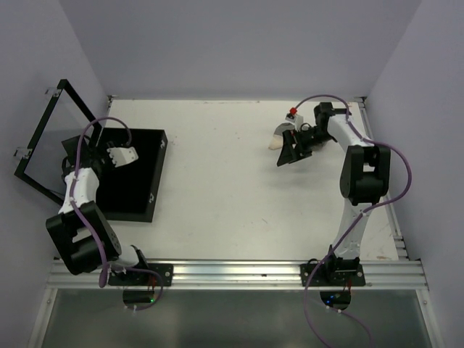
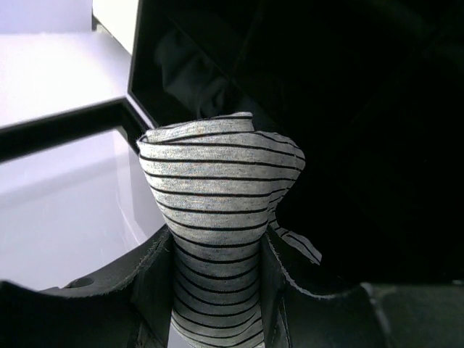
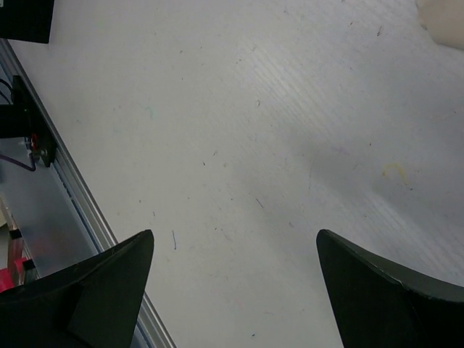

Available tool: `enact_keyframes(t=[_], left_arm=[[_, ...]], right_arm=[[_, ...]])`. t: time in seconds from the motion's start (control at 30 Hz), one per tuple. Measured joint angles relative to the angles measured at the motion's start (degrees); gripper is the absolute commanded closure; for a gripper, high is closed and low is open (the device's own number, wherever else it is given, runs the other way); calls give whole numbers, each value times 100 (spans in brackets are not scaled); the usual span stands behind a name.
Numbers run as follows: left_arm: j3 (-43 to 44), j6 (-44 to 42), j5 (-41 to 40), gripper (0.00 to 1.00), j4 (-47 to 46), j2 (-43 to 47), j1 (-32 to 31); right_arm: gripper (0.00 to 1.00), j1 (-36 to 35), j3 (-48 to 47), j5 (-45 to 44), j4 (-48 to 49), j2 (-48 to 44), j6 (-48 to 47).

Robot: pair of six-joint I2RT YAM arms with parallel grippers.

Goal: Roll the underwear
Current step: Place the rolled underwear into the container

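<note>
A rolled piece of underwear (image 2: pixel 217 181), heather grey with thin black stripes, is pinched between the fingers of my left gripper (image 2: pixel 216 250). In the top view that roll (image 1: pixel 121 154) hangs over the open black box (image 1: pixel 138 181), with the left gripper (image 1: pixel 109 156) shut on it. My right gripper (image 1: pixel 288 154) is at the back right of the table, with its jaws wide open and nothing between them (image 3: pixel 233 239). A cream piece of underwear (image 1: pixel 275 139) lies just behind it, and only its edge (image 3: pixel 444 20) shows in the right wrist view.
The box's hinged lid (image 1: pixel 54 141) stands open against the left wall. An aluminium rail (image 1: pixel 232 272) runs along the table's near edge. White table (image 1: pixel 225 181) lies between the box and the right arm.
</note>
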State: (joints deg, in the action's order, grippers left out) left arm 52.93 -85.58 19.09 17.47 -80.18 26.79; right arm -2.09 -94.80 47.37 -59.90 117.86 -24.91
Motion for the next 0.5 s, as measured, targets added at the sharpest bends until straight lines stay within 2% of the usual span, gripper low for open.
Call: enact_keyframes(t=[0.5], left_arm=[[-977, -815, 221, 100, -881, 236, 691]], right_arm=[[1, -68, 81, -35, -42, 52, 4]])
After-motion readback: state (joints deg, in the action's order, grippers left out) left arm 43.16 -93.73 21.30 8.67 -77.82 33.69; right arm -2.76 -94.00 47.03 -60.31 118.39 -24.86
